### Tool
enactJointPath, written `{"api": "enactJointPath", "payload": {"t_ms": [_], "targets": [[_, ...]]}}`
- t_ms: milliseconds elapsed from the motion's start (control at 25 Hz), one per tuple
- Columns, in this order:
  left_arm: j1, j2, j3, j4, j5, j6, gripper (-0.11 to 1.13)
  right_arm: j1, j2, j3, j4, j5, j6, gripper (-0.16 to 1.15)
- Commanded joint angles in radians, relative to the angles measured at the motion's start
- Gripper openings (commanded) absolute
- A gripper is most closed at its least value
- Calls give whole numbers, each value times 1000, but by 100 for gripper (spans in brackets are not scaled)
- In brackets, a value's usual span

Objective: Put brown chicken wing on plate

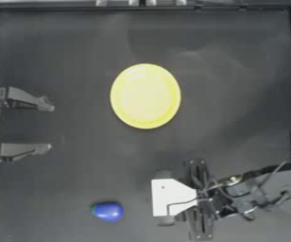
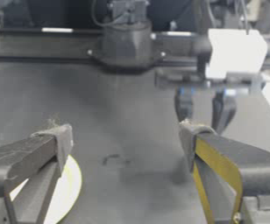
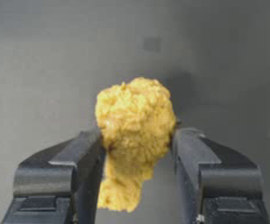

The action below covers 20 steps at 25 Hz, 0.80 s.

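Note:
The brown chicken wing (image 3: 134, 131), a lumpy golden piece, sits clamped between the two dark jaws of my right gripper (image 3: 137, 135). From above, that gripper (image 1: 166, 197) is at the table's front, right of centre, and its white wrist block hides the wing. The yellow plate (image 1: 145, 96) lies bare in the middle of the table, well behind the right gripper. My left gripper (image 1: 47, 125) is parked open at the left edge; its own view shows its jaws wide apart (image 2: 126, 148) and a slice of the plate (image 2: 67, 192).
A small blue object with a green tip (image 1: 107, 211) lies on the table to the left of the right gripper. The table's raised frame (image 1: 141, 7) runs along the back. The right arm's fingers (image 2: 184, 105) show far off in the left wrist view.

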Motion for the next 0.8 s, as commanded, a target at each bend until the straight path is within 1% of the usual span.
{"api": "enactJointPath", "payload": {"t_ms": [40, 200, 360, 560, 680, 800], "targets": [[2, 23, -28, -2, -3, 0, 101, -48, -87, 2, -41, -5, -14, 42], [2, 38, -28, -2, -3, 2, 101, -106, -132, 5, -86, 5, -55, 42], [2, 44, -28, 0, -3, 2, 101, -169, -146, 0, -92, 6, -124, 40], [2, 48, -28, 0, -3, 2, 101, -261, -146, -12, -67, -2, -239, 36], [2, 49, -28, 0, -3, 3, 101, -318, -144, -26, -34, -15, -318, 34], [2, 54, -28, 0, -5, 3, 101, -374, -135, -38, 15, -34, -405, 34]]}}
